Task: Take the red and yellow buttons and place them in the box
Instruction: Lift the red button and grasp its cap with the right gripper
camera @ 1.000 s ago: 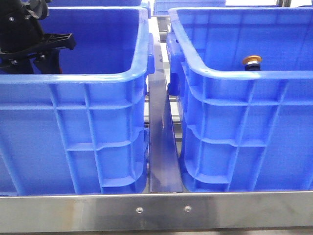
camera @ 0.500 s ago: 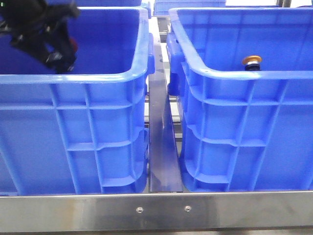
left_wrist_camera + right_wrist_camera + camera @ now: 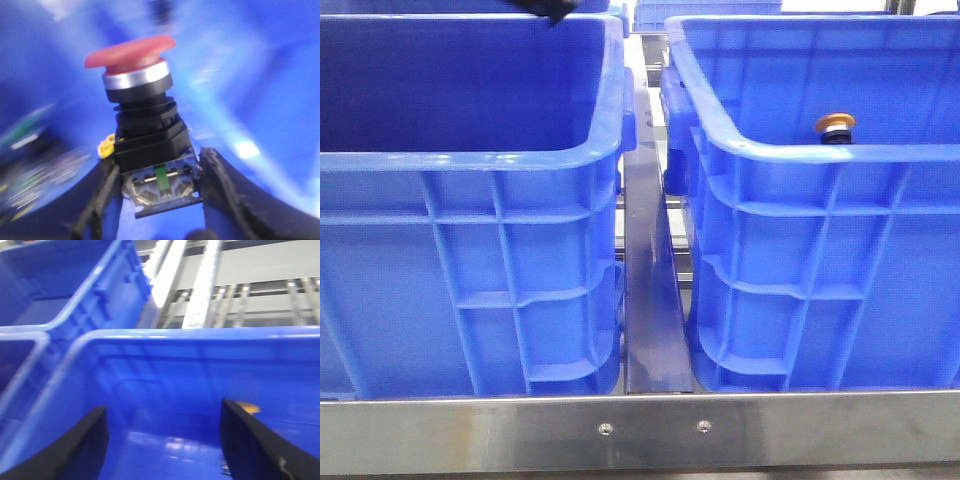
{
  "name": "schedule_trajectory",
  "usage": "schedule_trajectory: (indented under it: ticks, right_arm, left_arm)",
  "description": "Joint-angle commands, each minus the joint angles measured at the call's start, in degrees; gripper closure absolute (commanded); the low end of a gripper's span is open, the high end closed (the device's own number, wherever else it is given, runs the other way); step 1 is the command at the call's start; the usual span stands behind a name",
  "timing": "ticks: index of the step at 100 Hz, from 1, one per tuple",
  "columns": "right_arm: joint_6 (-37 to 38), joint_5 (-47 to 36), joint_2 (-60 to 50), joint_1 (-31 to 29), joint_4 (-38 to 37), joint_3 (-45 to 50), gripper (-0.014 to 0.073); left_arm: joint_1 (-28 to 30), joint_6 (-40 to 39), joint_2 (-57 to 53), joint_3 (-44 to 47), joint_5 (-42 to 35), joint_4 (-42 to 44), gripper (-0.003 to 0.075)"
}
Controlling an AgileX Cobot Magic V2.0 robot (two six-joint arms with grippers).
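- The left gripper [image 3: 161, 186] is clamped on the red button [image 3: 131, 49], its two dark fingers [image 3: 224, 186] pressing the sides of the button's base block, red cap pointing away from the wrist.
- That red button has a silver ring under the cap, a black collar below it, and a small yellow tab at one side of the body.
- Behind it everything is blurred, mostly blue; which crate it hangs over cannot be told from this view.
- In the front view only a dark scrap of the left arm [image 3: 545, 10] shows at the top edge, above the left crate [image 3: 470, 160].
- The right gripper [image 3: 162, 440] hangs with jaws spread wide and holding nothing, over the right crate [image 3: 820, 155].
- The yellow button [image 3: 836, 124] rests inside that right crate, toward its back wall.
- A metal rail [image 3: 655, 300] runs between the two crates.
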Motion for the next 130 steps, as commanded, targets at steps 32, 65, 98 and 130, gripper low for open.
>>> schedule_trajectory:
  ticks: [32, 65, 98, 130]
  right_arm:
    - [17.1, 22.5, -1.7, -0.2, 5.8, -1.4, 0.0092]
    - [25.1, 29.8, 1.1, 7.4, 8.1, -1.7, 0.0011]
    - [25.1, 28.2, 2.4, 9.8, 8.1, -2.0, 0.0017]
    - [25.1, 28.2, 2.4, 9.8, 8.1, -2.0, 0.0354]
  left_arm:
    - [-10.4, 2.9, -2.5, -1.7, 1.1, -5.9, 0.0647]
    - [-12.5, 2.9, -1.3, -1.7, 1.1, -5.8, 0.0647]
    - [-12.5, 2.9, -1.3, -1.7, 1.1, -5.8, 0.0647]
    - [-12.5, 2.9, -1.3, -1.7, 1.2, -5.8, 0.0638]
